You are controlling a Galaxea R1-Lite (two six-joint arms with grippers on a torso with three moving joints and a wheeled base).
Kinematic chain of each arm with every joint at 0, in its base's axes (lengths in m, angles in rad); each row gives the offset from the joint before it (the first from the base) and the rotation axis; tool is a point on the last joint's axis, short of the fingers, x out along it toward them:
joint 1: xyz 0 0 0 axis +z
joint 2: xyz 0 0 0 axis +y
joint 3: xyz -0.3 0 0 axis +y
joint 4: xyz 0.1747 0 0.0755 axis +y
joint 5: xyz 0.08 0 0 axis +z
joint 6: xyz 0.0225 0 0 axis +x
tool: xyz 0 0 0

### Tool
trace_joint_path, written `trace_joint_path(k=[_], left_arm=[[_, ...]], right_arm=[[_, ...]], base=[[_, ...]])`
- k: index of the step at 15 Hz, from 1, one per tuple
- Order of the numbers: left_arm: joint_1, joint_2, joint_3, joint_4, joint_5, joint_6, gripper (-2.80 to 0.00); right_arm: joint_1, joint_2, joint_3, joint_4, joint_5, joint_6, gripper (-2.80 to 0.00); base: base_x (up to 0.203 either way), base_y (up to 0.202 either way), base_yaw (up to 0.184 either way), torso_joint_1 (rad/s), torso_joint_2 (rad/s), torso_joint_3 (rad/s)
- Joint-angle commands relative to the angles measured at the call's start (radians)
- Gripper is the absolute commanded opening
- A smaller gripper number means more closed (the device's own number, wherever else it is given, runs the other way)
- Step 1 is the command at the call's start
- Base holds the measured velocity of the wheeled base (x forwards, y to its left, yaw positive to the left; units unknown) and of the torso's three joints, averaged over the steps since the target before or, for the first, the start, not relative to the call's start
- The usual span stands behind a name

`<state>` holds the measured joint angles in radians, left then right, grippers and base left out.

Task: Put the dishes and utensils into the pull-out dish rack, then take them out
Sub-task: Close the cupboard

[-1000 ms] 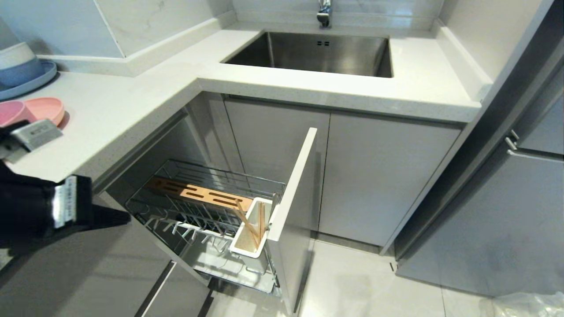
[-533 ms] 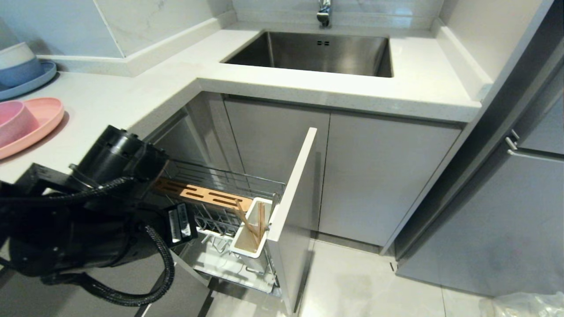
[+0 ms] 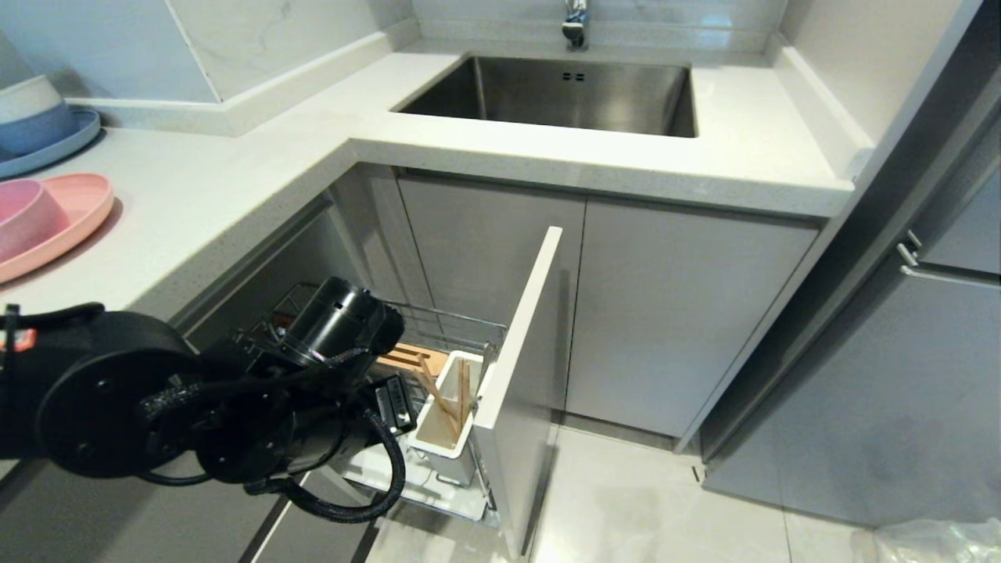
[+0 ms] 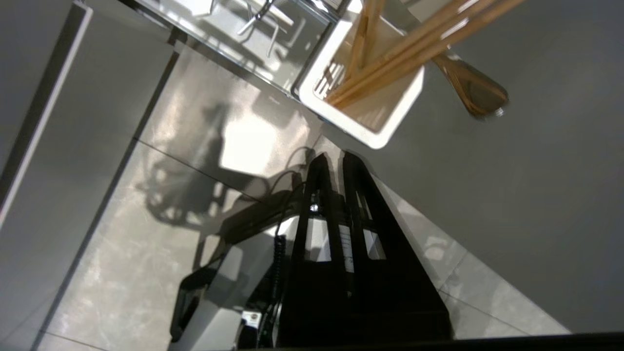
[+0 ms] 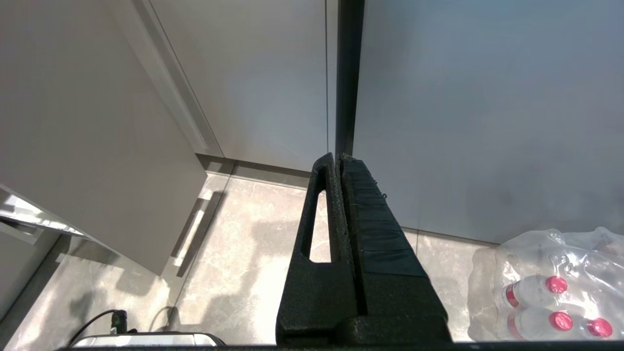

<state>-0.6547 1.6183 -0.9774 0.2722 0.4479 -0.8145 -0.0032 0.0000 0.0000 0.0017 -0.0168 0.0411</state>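
The chrome wire pull-out dish rack stands drawn out of the grey cabinet, and the black left arm reaches down over it, hiding most of the basket. The left gripper, fingers pressed together and empty, hangs just beside the white plastic utensil holder, where the thin light-wood chopsticks lean. The matte pink round plate and smaller pink bowl sit on the white countertop. The right gripper is closed, well above the floor.
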Motion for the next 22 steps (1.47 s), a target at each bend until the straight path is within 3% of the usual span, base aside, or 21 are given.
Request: trace_joint_path(k=[1, 9, 22], left_arm=[[0.009, 0.039, 0.0, -0.011, 0.005, -0.004, 0.0], [0.09, 0.139, -0.008, -0.181, 0.008, 0.003, 0.0], [0.132, 0.325, -0.04, -0.403, 0.045, 0.021, 0.0]], right_arm=[[0.0, 0.0, 0.002, 0.0, 0.0, 0.0, -2.8], [0.0, 0.0, 0.002, 0.0, 0.0, 0.0, -2.8], [0.0, 0.0, 0.002, 0.0, 0.0, 0.0, -2.8]], base=[[0.0, 0.0, 0.0, 0.0, 0.0, 0.0], [0.0, 0.0, 0.0, 0.0, 0.0, 0.0], [0.0, 0.0, 0.0, 0.0, 0.0, 0.0]])
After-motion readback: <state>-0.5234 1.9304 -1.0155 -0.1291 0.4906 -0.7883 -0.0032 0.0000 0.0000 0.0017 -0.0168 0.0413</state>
